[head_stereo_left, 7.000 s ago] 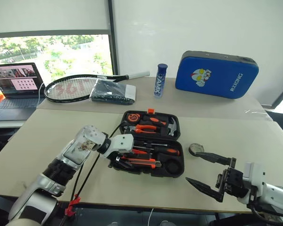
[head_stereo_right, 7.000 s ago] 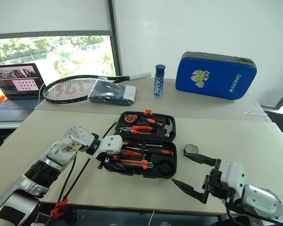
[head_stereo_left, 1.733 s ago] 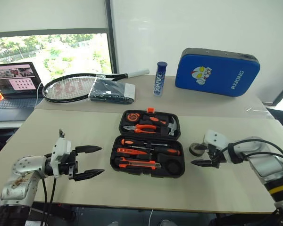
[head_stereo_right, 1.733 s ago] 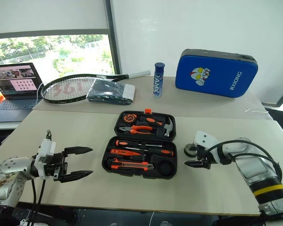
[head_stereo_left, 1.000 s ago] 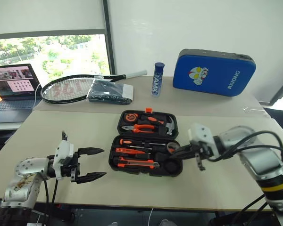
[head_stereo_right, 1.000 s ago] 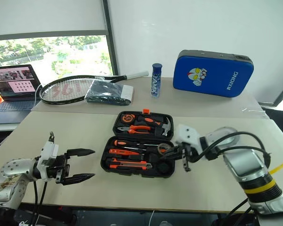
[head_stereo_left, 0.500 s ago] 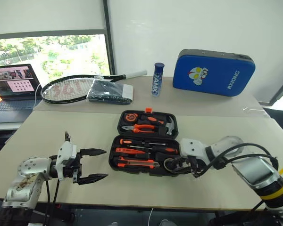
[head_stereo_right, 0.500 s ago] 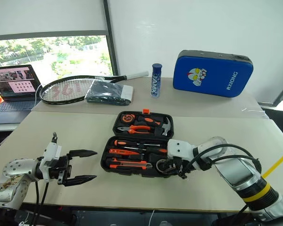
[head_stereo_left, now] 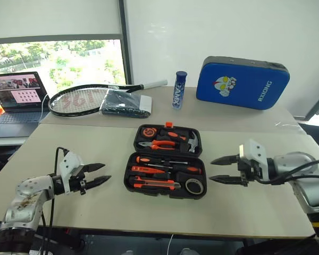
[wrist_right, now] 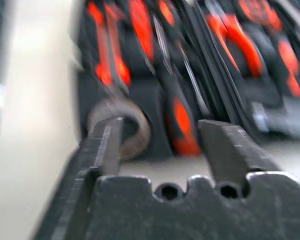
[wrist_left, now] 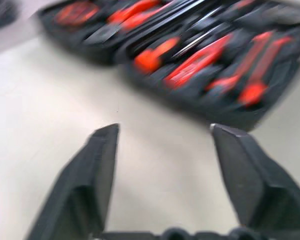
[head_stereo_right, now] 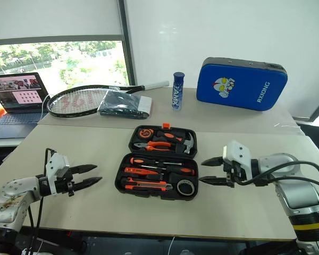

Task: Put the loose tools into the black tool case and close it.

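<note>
I see every loose tool seated, tape roll (head_stereo_left: 194, 186) included, in the black tool case (head_stereo_left: 168, 161) (lid open toward twelve). Left gripper (head_stereo_left: 98, 173) at nine and right gripper (head_stereo_left: 220, 169) at three, both spread and empty; folding the lid shut comes next.

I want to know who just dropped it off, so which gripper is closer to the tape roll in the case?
Right. The right gripper hangs open just beside the tape roll; the left gripper is across the black tool case.

Black tool case (head_stereo_left: 167, 139): open flat on the tabletop (head_stereo_left: 69, 143) — lid half away from the robot.
Screwdrivers (head_stereo_left: 167, 169), utility knife (head_stereo_left: 154, 184): lying in near-half recesses.
Tape roll (head_stereo_left: 193, 185): near-right corner recess.
</note>
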Available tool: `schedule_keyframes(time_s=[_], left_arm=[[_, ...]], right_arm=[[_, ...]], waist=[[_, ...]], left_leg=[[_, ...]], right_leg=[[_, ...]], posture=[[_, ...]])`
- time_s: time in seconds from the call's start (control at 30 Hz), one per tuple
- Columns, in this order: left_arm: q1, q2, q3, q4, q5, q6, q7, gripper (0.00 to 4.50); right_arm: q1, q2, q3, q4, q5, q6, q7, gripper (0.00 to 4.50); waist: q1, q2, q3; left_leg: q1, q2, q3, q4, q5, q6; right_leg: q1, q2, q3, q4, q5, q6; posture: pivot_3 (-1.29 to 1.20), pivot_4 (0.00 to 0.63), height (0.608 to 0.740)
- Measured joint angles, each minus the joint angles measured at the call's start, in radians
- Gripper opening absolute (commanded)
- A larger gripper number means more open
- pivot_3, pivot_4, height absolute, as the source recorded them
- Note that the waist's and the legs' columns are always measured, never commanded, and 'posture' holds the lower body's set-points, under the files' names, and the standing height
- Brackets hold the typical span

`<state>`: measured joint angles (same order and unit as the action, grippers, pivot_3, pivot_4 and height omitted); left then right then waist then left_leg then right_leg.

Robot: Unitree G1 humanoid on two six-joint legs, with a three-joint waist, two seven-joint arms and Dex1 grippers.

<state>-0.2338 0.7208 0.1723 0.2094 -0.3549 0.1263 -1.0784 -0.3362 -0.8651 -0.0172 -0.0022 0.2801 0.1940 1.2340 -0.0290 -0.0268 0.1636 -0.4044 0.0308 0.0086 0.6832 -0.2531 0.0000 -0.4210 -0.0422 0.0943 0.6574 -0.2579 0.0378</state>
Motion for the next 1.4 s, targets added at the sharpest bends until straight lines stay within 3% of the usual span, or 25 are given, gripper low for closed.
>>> schedule_keyframes(time_s=[0.13,0.17,0.33,0.6,1.2,1.4], left_arm=[[-0.112,-0.097,-0.051,0.056,0.066,0.021,0.134,0.01],[-0.125,-0.112,-0.068,0.065,0.080,0.028,0.154,0.00],[-0.152,-0.156,-0.141,0.079,0.122,0.065,0.188,0.00],[-0.154,-0.150,-0.183,0.061,0.130,0.098,0.149,0.00],[0.075,-0.066,-0.146,-0.195,0.097,0.115,0.080,0.00],[0.099,-0.057,-0.129,-0.195,0.087,0.115,0.098,0.00]], right_arm=[[-0.038,0.118,0.047,0.214,-0.140,-0.220,-0.135,0.28],[-0.048,0.143,0.056,0.255,-0.163,-0.260,-0.161,0.10],[-0.119,0.215,0.086,0.394,-0.252,-0.379,-0.275,0.10],[-0.124,0.266,0.121,0.426,-0.275,-0.398,-0.299,0.10],[0.122,0.228,0.122,-0.020,-0.264,-0.165,-0.300,0.10],[0.166,0.178,0.110,-0.064,-0.255,-0.160,-0.296,0.10]], waist=[[-0.001,0.000,0.000],[-0.005,0.000,0.000],[-0.015,0.000,0.000],[-0.014,0.000,0.000],[-0.016,0.000,0.000],[-0.016,0.000,0.000]], left_leg=[[0.000,-0.001,0.001,0.000,0.001,-0.001],[0.000,-0.001,0.001,0.000,0.001,-0.001],[0.000,0.000,0.000,0.000,0.001,-0.001],[0.001,-0.001,-0.001,0.000,0.001,-0.001],[0.003,0.000,-0.005,-0.002,0.001,-0.001],[0.006,-0.001,-0.001,-0.002,0.001,-0.002]], right_leg=[[-0.001,0.000,0.002,0.003,0.000,0.000],[-0.001,0.000,0.002,0.004,0.000,0.000],[-0.002,0.000,0.002,0.005,0.000,0.000],[-0.001,0.000,0.002,0.006,0.000,0.000],[0.000,0.000,0.002,0.005,0.000,0.000],[0.002,0.000,0.002,0.005,0.000,0.000]], posture=[[0.00,0.150,0.740],[0.00,0.150,0.740],[0.00,0.150,0.740],[0.00,0.150,0.740],[0.00,0.150,0.740],[0.00,0.150,0.740]])
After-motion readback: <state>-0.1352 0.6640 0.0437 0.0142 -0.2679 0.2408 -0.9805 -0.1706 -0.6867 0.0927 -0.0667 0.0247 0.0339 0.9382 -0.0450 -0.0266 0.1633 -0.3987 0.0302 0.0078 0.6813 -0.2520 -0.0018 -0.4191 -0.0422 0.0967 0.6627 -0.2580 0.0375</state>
